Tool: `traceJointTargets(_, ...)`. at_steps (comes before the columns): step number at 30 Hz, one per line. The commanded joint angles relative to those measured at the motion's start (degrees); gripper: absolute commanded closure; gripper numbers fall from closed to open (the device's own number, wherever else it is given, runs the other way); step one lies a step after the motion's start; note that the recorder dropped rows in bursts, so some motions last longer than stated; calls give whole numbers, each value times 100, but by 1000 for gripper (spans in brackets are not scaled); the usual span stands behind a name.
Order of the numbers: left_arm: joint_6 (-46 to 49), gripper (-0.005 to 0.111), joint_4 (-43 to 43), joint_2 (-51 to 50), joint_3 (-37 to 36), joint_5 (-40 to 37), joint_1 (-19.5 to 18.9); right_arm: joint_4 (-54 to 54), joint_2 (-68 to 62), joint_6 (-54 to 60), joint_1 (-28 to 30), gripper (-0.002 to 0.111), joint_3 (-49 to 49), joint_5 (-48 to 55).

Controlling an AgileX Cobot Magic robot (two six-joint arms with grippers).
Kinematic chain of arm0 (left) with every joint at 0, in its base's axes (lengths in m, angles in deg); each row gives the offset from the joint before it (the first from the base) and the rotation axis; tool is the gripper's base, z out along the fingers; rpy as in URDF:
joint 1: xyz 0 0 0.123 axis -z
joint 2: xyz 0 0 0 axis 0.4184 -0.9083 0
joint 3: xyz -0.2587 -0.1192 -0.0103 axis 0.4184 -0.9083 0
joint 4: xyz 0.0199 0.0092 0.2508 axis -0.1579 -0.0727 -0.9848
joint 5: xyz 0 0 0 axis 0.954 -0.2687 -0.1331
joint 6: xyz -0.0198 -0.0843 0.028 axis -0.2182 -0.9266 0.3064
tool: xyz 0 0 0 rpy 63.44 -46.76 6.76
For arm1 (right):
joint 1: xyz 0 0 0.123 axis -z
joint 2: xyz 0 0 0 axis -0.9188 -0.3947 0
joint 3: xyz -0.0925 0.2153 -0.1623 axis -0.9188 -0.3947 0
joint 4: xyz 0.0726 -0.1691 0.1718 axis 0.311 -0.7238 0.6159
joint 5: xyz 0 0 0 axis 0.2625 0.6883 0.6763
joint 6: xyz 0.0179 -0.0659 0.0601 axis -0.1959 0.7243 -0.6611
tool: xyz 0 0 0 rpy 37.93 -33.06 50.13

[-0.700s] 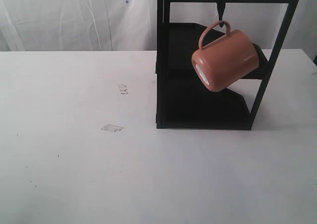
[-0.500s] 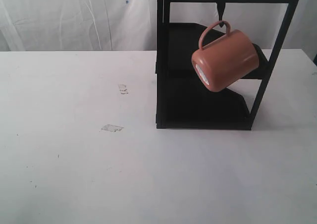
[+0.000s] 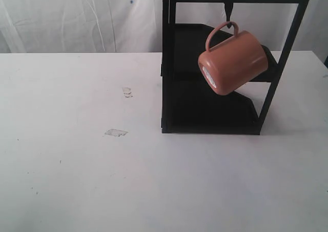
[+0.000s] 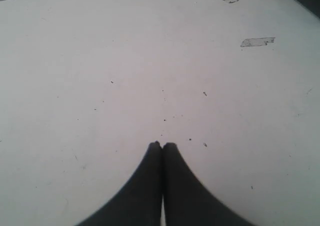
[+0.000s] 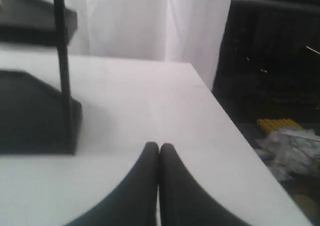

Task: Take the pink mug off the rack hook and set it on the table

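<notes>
Mug of salmon-pink ceramic (image 3: pixel 233 62) hangs tilted by its loop handle from the short black metal hook (image 3: pixel 229 6), not yet lifted, your left tool (image 4: pixel 162 145) and right tool (image 5: pixel 159 146) both pinched closed and empty above the wide white surface (image 3: pixel 77 165).

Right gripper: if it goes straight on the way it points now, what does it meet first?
Probably the bare table, or the white curtain beyond it; depth is unclear. The right gripper is shut, and the rack stands to one side of that line.
</notes>
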Motion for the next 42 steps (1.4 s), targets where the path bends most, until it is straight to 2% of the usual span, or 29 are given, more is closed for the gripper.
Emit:
traceJointTargets(1, 0, 106, 66, 23, -14, 13, -21, 2445, 22, -1729, 35, 108, -9, -1766)
traceJointTargets(3, 0, 106, 66, 23, -14, 13, -21, 2973, 22, -1995, 35, 108, -9, -1984)
traceJointTargets(8, 0, 106, 66, 23, -14, 13, -21, 2973, 22, -1995, 35, 108, -9, -2137)
traceJointTargets(11, 0, 106, 66, 23, -14, 13, -21, 2992, 22, -2661, 35, 108, -9, -3108)
traceJointTargets(17, 0, 106, 66, 23, -14, 13, -21, 3230, 22, -4527, 35, 108, 92, -6107)
traceJointTargets(19, 0, 106, 66, 23, -14, 13, -21, 3169, 22, -4798, 35, 108, 389, -6378)
traceJointTargets(23, 0, 106, 66, 23, -14, 13, -21, 2474, 22, -4772, 35, 108, 1256, -5846)
traceJointTargets(25, 0, 106, 66, 23, -14, 13, -21, 1762, 22, -3985, 35, 108, 1661, -5123)
traceJointTargets(28, 0, 106, 66, 23, -14, 13, -21, -385, -107, -2203, 35, 108, 2163, -4005)
traceJointTargets(29, 0, 106, 66, 23, -14, 13, -21, -1293, -275, -1919, 35, 108, 2231, -3709)
traceJointTargets(32, 0, 106, 66, 23, -14, 13, -21, -2969, -940, -1850, 35, 108, 2241, -2871)
traceJointTargets(35, 0, 106, 66, 23, -14, 13, -21, -3595, -1941, -1850, 35, 108, 2241, -1442)
traceJointTargets(37, 0, 106, 66, 23, -14, 13, -21, -3595, -2524, -1840, -6, 108, 2241, -1041)
traceJointTargets(42, 0, 106, 66, 23, -14, 13, -21, -3574, -3699, -1924, -115, 108, 2241, -2204)
